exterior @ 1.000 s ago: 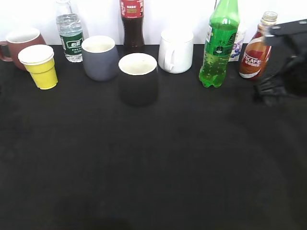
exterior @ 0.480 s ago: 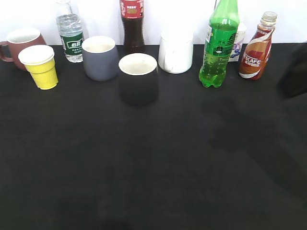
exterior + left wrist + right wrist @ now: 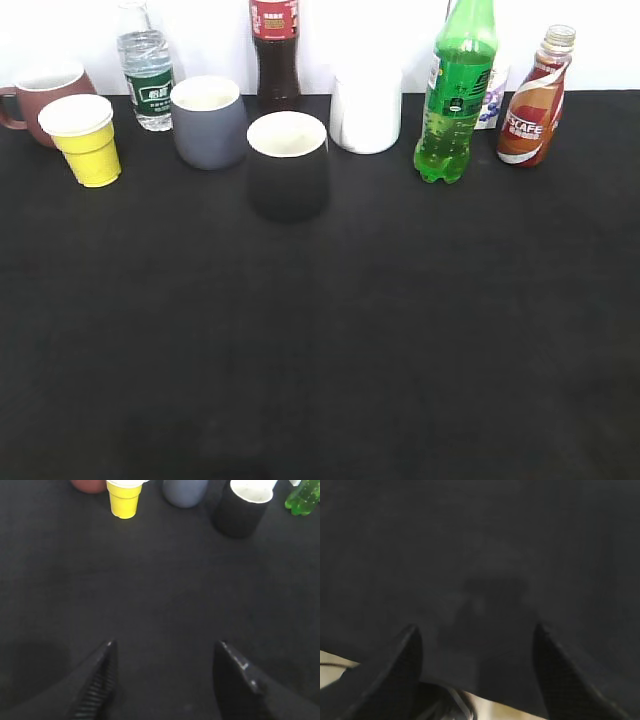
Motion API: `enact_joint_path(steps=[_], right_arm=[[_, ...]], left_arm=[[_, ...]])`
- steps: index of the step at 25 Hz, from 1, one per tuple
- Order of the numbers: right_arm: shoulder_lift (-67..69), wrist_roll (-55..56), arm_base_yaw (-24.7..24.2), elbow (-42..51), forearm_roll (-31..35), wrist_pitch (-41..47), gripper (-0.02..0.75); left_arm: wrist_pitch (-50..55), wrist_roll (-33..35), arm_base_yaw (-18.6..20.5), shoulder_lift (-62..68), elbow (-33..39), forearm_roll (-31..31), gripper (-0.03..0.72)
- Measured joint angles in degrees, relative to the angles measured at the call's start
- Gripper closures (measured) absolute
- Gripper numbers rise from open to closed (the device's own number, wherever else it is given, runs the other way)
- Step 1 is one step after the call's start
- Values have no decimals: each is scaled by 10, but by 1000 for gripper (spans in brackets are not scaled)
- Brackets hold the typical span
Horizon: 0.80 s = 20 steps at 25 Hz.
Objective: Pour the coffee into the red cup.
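Nothing grabbed yet: both pincers, left (image 3: 162,680) and right (image 3: 475,672), gape empty. Right one is drawing back from the coffee bottle (image 3: 532,98) at 1 o'clock; red cup (image 3: 42,95) waits at 10.

Black-clothed table (image 3: 320,350) against a plain white wall (image 3: 210,30).

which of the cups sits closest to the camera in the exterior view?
The black cup with the white inside. It stands forward of the row; the grey cup, yellow cup and red cup sit further back.

A staged test bench: black cloth-covered table (image 3: 320,350) against a plain white wall (image 3: 210,30).
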Motion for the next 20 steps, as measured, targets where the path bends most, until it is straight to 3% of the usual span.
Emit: enact_joint_path(steps=[4,8,12,13,16,20], right_arm=[[-110,1,1,85,-29,0,197],[-111,14,1,112,-36,-32,197],[-111,14,1,125,-36,-56,197],[-111,14,1,125,-36,-57,197],[-111,14,1,125,-36,-58,142],[-111,14,1,125,-36,-59,126]], left_arm=[[-1,0,0,0,14,2,232],[2,0,0,0,123,-6,256],[2,2,0,0,130,-23,281],[-3,2,0,0,130,-7,274],[-11,2,0,0,130,24,122],[-42,55,0,0,131,32,113]])
